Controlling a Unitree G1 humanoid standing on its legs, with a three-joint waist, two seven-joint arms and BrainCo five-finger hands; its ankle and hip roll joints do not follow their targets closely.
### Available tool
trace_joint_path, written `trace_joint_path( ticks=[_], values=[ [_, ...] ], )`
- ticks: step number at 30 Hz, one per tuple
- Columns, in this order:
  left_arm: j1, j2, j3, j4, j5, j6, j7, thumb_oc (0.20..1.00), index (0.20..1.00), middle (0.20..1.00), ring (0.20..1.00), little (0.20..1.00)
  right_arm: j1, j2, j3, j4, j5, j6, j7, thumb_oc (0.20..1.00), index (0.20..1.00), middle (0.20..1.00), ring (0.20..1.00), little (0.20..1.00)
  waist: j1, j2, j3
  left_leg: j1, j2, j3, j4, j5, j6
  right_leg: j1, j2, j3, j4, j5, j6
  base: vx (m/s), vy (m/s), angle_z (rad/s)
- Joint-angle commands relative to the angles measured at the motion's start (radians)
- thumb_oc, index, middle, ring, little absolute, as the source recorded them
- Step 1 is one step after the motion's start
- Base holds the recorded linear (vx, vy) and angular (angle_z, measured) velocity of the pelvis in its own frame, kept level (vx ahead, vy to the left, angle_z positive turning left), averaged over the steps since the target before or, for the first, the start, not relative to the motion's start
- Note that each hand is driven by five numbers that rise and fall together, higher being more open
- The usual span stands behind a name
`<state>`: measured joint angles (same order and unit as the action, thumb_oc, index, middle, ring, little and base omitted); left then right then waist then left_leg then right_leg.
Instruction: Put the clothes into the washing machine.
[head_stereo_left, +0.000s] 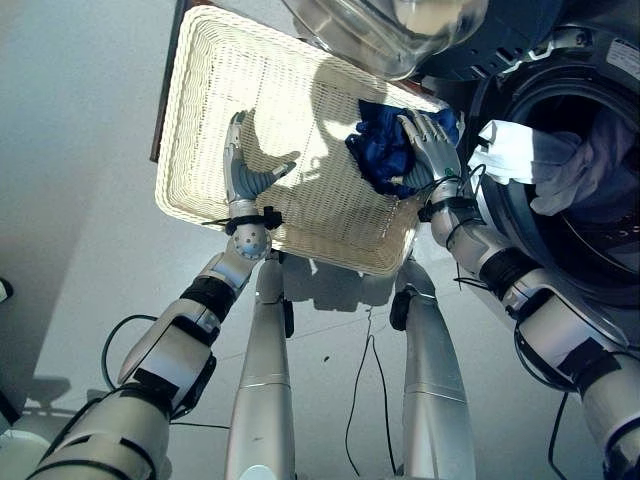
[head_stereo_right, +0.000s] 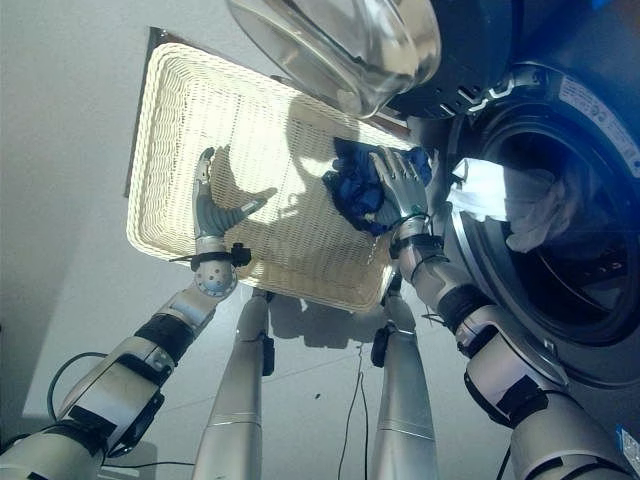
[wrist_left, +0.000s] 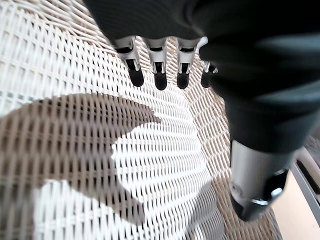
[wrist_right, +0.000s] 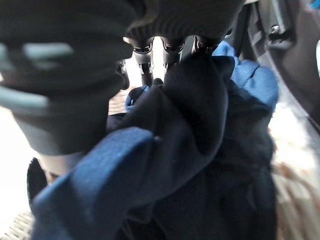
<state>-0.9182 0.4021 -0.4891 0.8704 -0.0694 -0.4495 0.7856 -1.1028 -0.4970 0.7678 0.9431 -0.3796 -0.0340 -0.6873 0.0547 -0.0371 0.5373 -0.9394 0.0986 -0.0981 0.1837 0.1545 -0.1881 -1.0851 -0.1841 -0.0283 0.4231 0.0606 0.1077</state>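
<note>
A shallow cream wicker basket (head_stereo_left: 215, 90) rests on a dark brown stand just in front of the front-loading washing machine (head_stereo_left: 600, 80), whose round glass door (head_stereo_left: 385, 30) hangs swung out above the basket's far corner. The only garment in the basket is a crumpled dark blue cloth (head_stereo_left: 382, 150), bunched up in the corner nearest the machine.

The robot's right hand (head_stereo_left: 432, 150) lies on top of that blue cloth, the fingers (head_stereo_left: 415, 128) spread over its folds. In the right wrist view the dark blue fabric (wrist_right: 200, 150) bulges up right against the palm and runs up between the fingers and the thumb, but the hand is spread open and not gripping it. The cloth still rests in the basket.

The left hand (head_stereo_left: 245, 175) hovers over the bare weave in the middle of the basket, well apart from the cloth. Its fingers point straight out and its thumb (head_stereo_left: 283, 171) juts to the side; it grasps nothing. The left wrist view shows the same: straight dark-tipped fingers (wrist_left: 159, 75) above bare wickerwork (wrist_left: 60, 60).

Inside the machine's dark drum opening (head_stereo_left: 590, 190), pale clothes already lie: a white piece (head_stereo_left: 515, 150) draped over the rim nearest the basket, and a greyish-lilac one (head_stereo_left: 590, 160) just beside it, deeper in.
</note>
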Motion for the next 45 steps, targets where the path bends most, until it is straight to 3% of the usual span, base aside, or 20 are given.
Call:
trace_joint_path(
  ticks=[1, 4, 6, 11, 12, 13, 29, 34, 37, 38, 39, 40, 41, 42, 43, 44, 45],
  values=[
    [-0.042, -0.016, 0.025, -0.009, -0.011, -0.053, 0.006, 1.000, 1.000, 1.000, 1.000, 1.000, -0.013, -0.031, 0.013, 0.014, 0.029, 0.048, 0.003, 1.000, 1.000, 1.000, 1.000, 1.000, -0.015, 0.060, -0.017, -0.068, -0.105, 0.030, 0.068, 0.005, 0.106, 0.055, 0.056, -0.114, -0.140, 0.113, 0.010, 0.01, -0.035, 0.05],
    [-0.062, -0.016, 0.013, -0.002, -0.018, -0.051, -0.001, 1.000, 1.000, 1.000, 1.000, 1.000, -0.055, -0.031, 0.028, 0.093, -0.002, 0.121, 0.002, 1.000, 1.000, 1.000, 1.000, 1.000, -0.008, 0.064, -0.017, -0.073, -0.109, 0.025, 0.060, 0.006, 0.111, 0.051, 0.055, -0.119, -0.148, 0.120, 0.012, 0.01, -0.027, 0.08],
    [-0.069, -0.021, 0.010, 0.002, -0.021, -0.050, -0.002, 1.000, 1.000, 1.000, 1.000, 1.000, -0.078, -0.028, 0.050, 0.135, -0.042, 0.182, 0.051, 1.000, 1.000, 1.000, 1.000, 1.000, -0.005, 0.066, -0.017, -0.073, -0.110, 0.025, 0.059, 0.006, 0.112, 0.049, 0.054, -0.121, -0.150, 0.123, 0.013, 0.01, -0.005, 0.07],
    [-0.071, -0.023, 0.003, -0.002, -0.028, -0.054, -0.002, 1.000, 1.000, 1.000, 1.000, 1.000, -0.095, -0.028, 0.103, 0.185, -0.130, 0.240, 0.164, 1.000, 1.000, 1.000, 1.000, 1.000, 0.001, 0.070, -0.017, -0.076, -0.111, 0.024, 0.059, 0.011, 0.115, 0.046, 0.051, -0.125, -0.148, 0.127, 0.011, 0.01, -0.001, 0.05],
    [-0.072, -0.023, 0.000, -0.004, -0.030, -0.053, -0.002, 1.000, 1.000, 1.000, 1.000, 1.000, -0.099, -0.027, 0.115, 0.191, -0.141, 0.241, 0.179, 0.482, 0.482, 0.482, 0.482, 0.482, 0.003, 0.070, -0.017, -0.075, -0.111, 0.023, 0.057, 0.012, 0.115, 0.047, 0.050, -0.126, -0.150, 0.129, 0.011, 0.00, 0.000, 0.00],
    [-0.072, -0.022, -0.002, -0.007, -0.030, -0.051, -0.002, 1.000, 1.000, 1.000, 1.000, 1.000, -0.100, -0.026, 0.119, 0.192, -0.145, 0.243, 0.188, 0.200, 0.200, 0.200, 0.200, 0.200, 0.003, 0.069, -0.017, -0.074, -0.112, 0.022, 0.056, 0.012, 0.115, 0.048, 0.051, -0.126, -0.152, 0.129, 0.011, 0.00, 0.000, 0.00],
    [-0.064, -0.025, 0.008, -0.017, -0.029, -0.051, 0.002, 1.000, 1.000, 1.000, 1.000, 1.000, -0.084, -0.019, 0.124, 0.193, -0.190, 0.248, 0.216, 0.200, 0.200, 0.200, 0.200, 0.200, 0.002, 0.070, -0.017, -0.075, -0.114, 0.019, 0.049, 0.018, 0.118, 0.043, 0.053, -0.124, -0.155, 0.137, 0.008, 0.00, 0.000, 0.00],
    [-0.054, -0.030, 0.013, -0.019, -0.028, -0.052, 0.002, 1.000, 1.000, 1.000, 1.000, 1.000, -0.073, -0.019, 0.109, 0.192, -0.131, 0.235, 0.217, 0.200, 0.200, 0.200, 0.200, 0.200, 0.000, 0.070, -0.017, -0.074, -0.112, 0.020, 0.047, 0.020, 0.117, 0.043, 0.053, -0.121, -0.158, 0.139, 0.008, 0.00, 0.000, 0.00],
    [-0.049, -0.031, 0.015, -0.030, -0.029, -0.046, 0.005, 1.000, 1.000, 1.000, 1.000, 1.000, -0.060, -0.018, 0.076, 0.173, 0.083, 0.172, 0.238, 0.200, 0.200, 0.200, 0.200, 0.200, -0.002, 0.072, -0.017, -0.078, -0.111, 0.020, 0.048, 0.021, 0.118, 0.038, 0.053, -0.120, -0.155, 0.140, 0.006, 0.00, 0.000, 0.00],
    [-0.047, -0.030, 0.017, -0.038, -0.032, -0.042, 0.007, 1.000, 1.000, 1.000, 1.000, 1.000, -0.048, -0.015, 0.043, 0.148, 0.272, 0.128, 0.250, 0.200, 0.200, 0.200, 0.200, 0.200, -0.003, 0.072, -0.017, -0.080, -0.110, 0.020, 0.047, 0.023, 0.117, 0.034, 0.054, -0.118, -0.153, 0.140, 0.005, 0.00, 0.000, 0.00],
    [-0.045, -0.028, 0.020, -0.040, -0.032, -0.042, 0.006, 1.000, 1.000, 1.000, 1.000, 1.000, -0.040, -0.011, 0.016, 0.133, 0.309, 0.115, 0.270, 0.200, 0.200, 0.200, 0.200, 0.200, -0.005, 0.071, -0.017, -0.080, -0.110, 0.019, 0.048, 0.022, 0.116, 0.034, 0.055, -0.116, -0.153, 0.140, 0.004, 0.00, 0.000, 0.00],
    [-0.033, -0.019, 0.033, -0.058, -0.036, -0.037, -0.001, 1.000, 1.000, 1.000, 1.000, 1.000, -0.010, -0.001, -0.071, 0.066, 0.529, 0.053, 0.341, 0.200, 0.200, 0.200, 0.200, 0.200, -0.007, 0.068, -0.017, -0.081, -0.109, 0.019, 0.048, 0.022, 0.113, 0.032, 0.059, -0.114, -0.151, 0.136, 0.002, 0.00, 0.000, 0.00],
    [-0.029, -0.018, 0.036, -0.061, -0.036, -0.037, -0.002, 1.000, 1.000, 1.000, 1.000, 1.000, -0.002, 0.000, -0.085, 0.056, 0.558, 0.047, 0.351, 0.200, 0.200, 0.200, 0.200, 0.200, -0.007, 0.067, -0.017, -0.080, -0.109, 0.020, 0.048, 0.021, 0.113, 0.032, 0.059, -0.114, -0.150, 0.135, 0.001, 0.00, 0.000, 0.00],
    [-0.009, -0.009, 0.055, -0.077, -0.034, -0.039, -0.012, 1.000, 1.000, 1.000, 1.000, 1.000, 0.045, 0.011, -0.171, -0.010, 0.761, -0.022, 0.415, 0.200, 0.200, 0.200, 0.200, 0.200, -0.010, 0.062, -0.017, -0.079, -0.109, 0.019, 0.051, 0.020, 0.111, 0.032, 0.063, -0.111, -0.145, 0.132, 0.000, 0.00, 0.000, 0.00],
    [-0.001, -0.007, 0.061, -0.084, -0.033, -0.038, -0.014, 1.000, 1.000, 1.000, 1.000, 1.000, 0.061, 0.013, -0.196, -0.036, 0.805, -0.030, 0.441, 0.200, 0.200, 0.200, 0.200, 0.200, -0.011, 0.060, -0.017, -0.078, -0.108, 0.019, 0.052, 0.019, 0.110, 0.032, 0.064, -0.111, -0.143, 0.131, 0.000, 0.00, 0.000, 0.00],
    [0.017, 0.004, 0.076, -0.095, -0.034, -0.040, -0.021, 1.000, 1.000, 1.000, 1.000, 1.000, 0.106, 0.016, -0.259, -0.101, 0.968, -0.082, 0.501, 0.200, 0.200, 0.200, 0.200, 0.200, -0.016, 0.052, -0.017, -0.075, -0.104, 0.021, 0.053, 0.016, 0.107, 0.033, 0.066, -0.109, -0.139, 0.126, -0.001, 0.00, 0.000, 0.00],
    [0.021, 0.006, 0.079, -0.097, -0.033, -0.040, -0.023, 1.000, 1.000, 1.000, 1.000, 1.000, 0.116, 0.018, -0.274, -0.111, 1.001, -0.099, 0.510, 0.200, 0.200, 0.200, 0.200, 0.200, -0.018, 0.050, -0.017, -0.074, -0.104, 0.022, 0.054, 0.015, 0.106, 0.034, 0.067, -0.108, -0.138, 0.125, 0.000, 0.00, 0.000, 0.00]
  ],
)
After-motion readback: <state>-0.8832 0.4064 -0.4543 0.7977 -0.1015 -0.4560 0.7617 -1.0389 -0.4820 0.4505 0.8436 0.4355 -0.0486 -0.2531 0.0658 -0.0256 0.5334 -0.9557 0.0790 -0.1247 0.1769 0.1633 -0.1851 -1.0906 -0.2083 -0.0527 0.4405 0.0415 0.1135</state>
